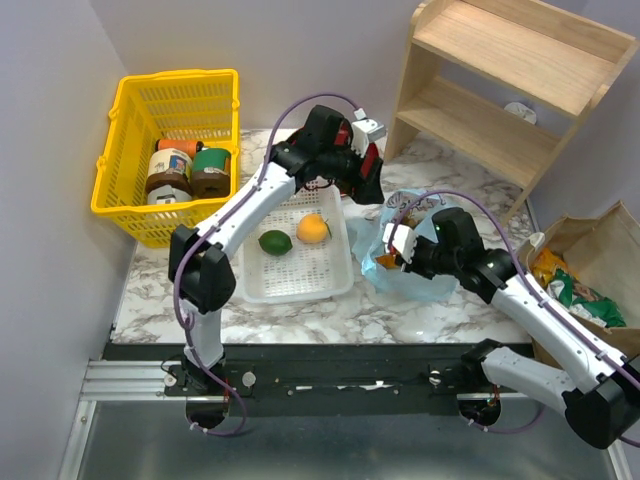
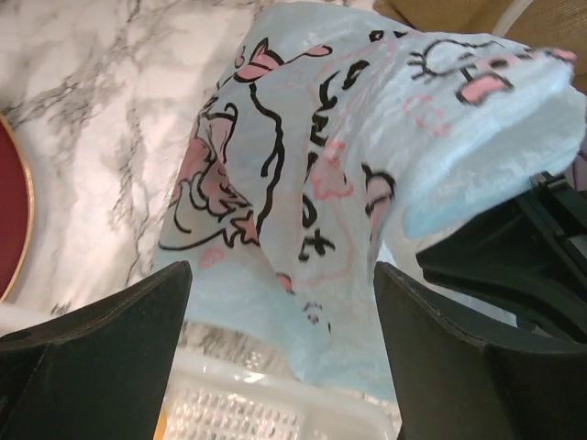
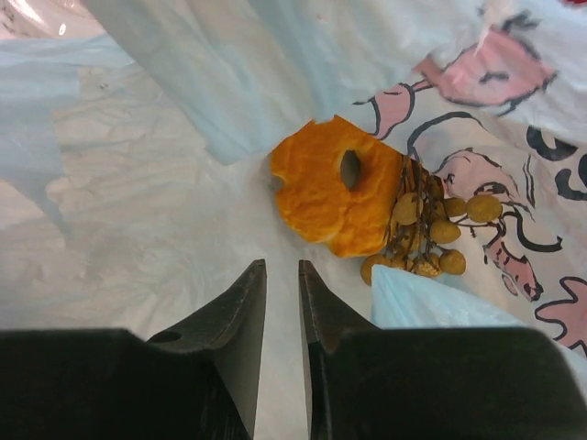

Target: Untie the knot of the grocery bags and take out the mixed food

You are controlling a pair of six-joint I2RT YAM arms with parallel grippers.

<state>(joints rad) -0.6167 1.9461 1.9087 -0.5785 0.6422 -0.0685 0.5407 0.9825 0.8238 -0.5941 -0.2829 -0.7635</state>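
And here's the prize: the orange-glazed ring doughnut (image 3: pixel 316 202) lies flat on the floor of the thin light-blue plastic carrier bag (image 3: pixel 138 211), with the bunch of small brown fruits on thin stalks (image 3: pixel 426 234) touching its right side. The doughnut looks light and soft, the glaze probably tacky and easy to mark. I'd take it gently across the ring's near edge, or with one finger through the hole, rather than squeeze hard. The fruits look light too but loosely joined, so the stalks are the place to pinch, or some may drop off. The bag itself is flimsy, slippery film that will likely sag and fold over whatever is inside. The right gripper (image 3: pixel 282 266) is down in the bag's mouth, just short of the doughnut. Its fingers are almost together, with only a narrow slit between them and nothing seen in it. That's too narrow for the ring as it stands, I reckon. The left gripper (image 2: pixel 282 268) hangs at the bag's far-left side, fingers spread wide, holding nothing. Left of the bag, the white plastic tray (image 1: pixel 290 280) holds a green lime (image 1: pixel 275 241) and an orange (image 1: pixel 313 228). Well off to the right stands the brown paper bag (image 1: pixel 600 245), packets showing at its open top.
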